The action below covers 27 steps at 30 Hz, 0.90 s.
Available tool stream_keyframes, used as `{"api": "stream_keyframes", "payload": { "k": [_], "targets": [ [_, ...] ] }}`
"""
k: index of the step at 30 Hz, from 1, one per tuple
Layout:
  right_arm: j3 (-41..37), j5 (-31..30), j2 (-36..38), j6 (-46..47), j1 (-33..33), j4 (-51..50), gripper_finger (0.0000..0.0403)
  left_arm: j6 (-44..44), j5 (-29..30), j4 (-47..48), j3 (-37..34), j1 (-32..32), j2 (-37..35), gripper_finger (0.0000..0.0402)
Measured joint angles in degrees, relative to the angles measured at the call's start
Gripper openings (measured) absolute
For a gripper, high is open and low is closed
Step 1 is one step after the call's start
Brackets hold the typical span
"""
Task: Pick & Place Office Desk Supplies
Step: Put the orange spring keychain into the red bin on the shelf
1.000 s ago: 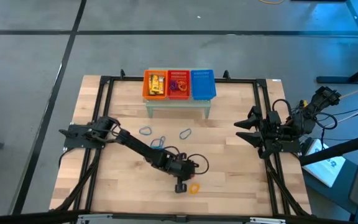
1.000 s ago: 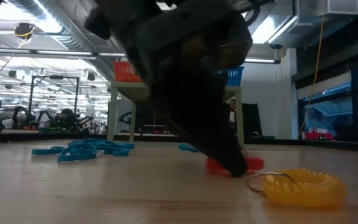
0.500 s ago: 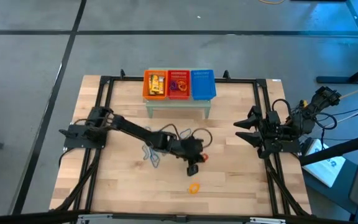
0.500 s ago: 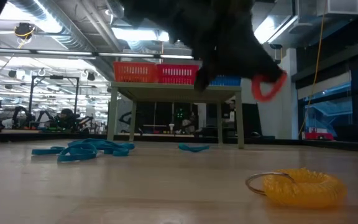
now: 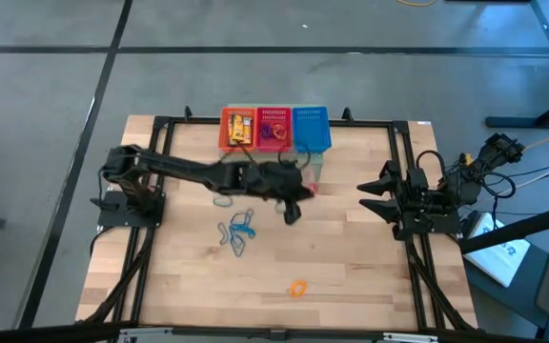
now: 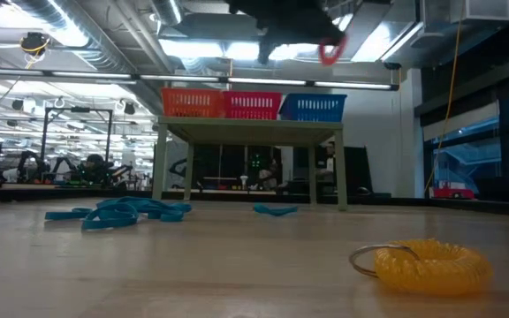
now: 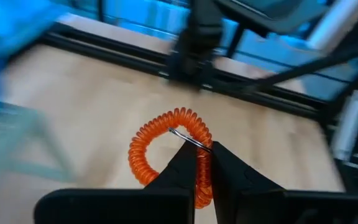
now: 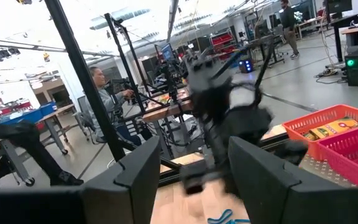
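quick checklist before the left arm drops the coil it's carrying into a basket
1. Left gripper shut on red coil loop: ok.
2. Coil lifted clear of the table: ok.
3. Coil over the red basket: not ok, it hangs in front of the shelf.
4. Red basket has room: cannot tell.
5. Right gripper open, parked at the right edge, out of the path: ok.

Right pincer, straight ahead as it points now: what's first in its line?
Probably the left arm, the nearest thing between the open right pincer fingers in the right wrist view. Depth is unclear; the baskets sit off to one side.
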<state>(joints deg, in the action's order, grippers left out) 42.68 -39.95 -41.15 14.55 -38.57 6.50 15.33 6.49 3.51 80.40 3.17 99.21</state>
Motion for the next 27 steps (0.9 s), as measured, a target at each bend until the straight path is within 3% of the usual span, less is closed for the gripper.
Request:
{"api": "stream_keyframes", "payload": {
  "k": [11,17,27],
  "targets": [
    [0.0,0.31,0.0,0.0,0.0,0.04,0.0192,-5.41,2.85,17.29,0.02,-12.76,-7.66,0.0017],
    [0.0,0.31,0.0,-0.02,0.0,0.04,0.0192,-6.02,-2.28,18.03,0.02,-19.82,-8.82,0.0017],
    [0.0,0.31,0.0,-0.02,0.0,0.06,0.0192,-8.52,-6.58,19.79,0.0,-26.27,-8.35,0.0017]
  ]
}}
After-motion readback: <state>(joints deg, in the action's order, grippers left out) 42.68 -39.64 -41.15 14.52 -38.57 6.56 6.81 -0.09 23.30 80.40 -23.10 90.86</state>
